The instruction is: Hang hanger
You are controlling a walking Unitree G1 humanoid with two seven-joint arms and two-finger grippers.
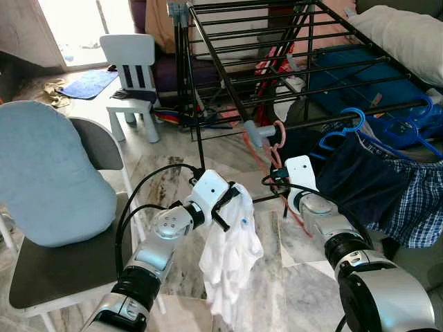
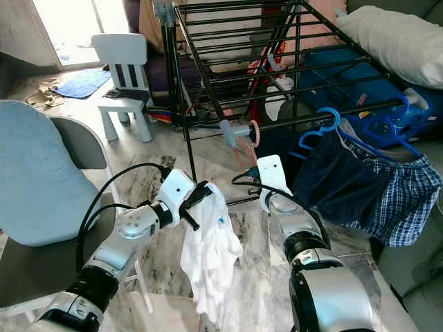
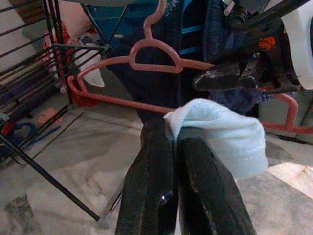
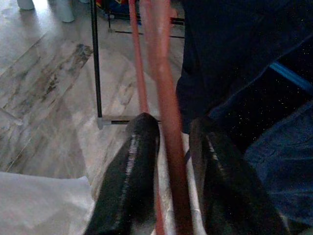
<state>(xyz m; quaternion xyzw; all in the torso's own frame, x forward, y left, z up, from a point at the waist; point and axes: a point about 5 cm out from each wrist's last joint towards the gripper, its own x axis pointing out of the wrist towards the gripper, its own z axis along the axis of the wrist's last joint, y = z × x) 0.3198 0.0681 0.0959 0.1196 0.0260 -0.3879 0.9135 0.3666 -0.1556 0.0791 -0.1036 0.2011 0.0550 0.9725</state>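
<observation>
While your right gripper [image 4: 168, 147] clasped the pink hanger [image 3: 151, 54] below the rack [image 1: 277, 62], your left gripper [image 3: 171, 161] was pinched shut on the white shirt [image 1: 228, 263] just beside it. You seemed mid-dressing; next, I judge, you needed to feed the hanger into the shirt's neck.

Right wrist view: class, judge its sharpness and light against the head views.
Right wrist view: dim, the pink hanger smeared and out of focus between the right pincer fingers. Left eye view: sharp, but the doorway is blown out to white, daylight glaring on the marble floor.
</observation>
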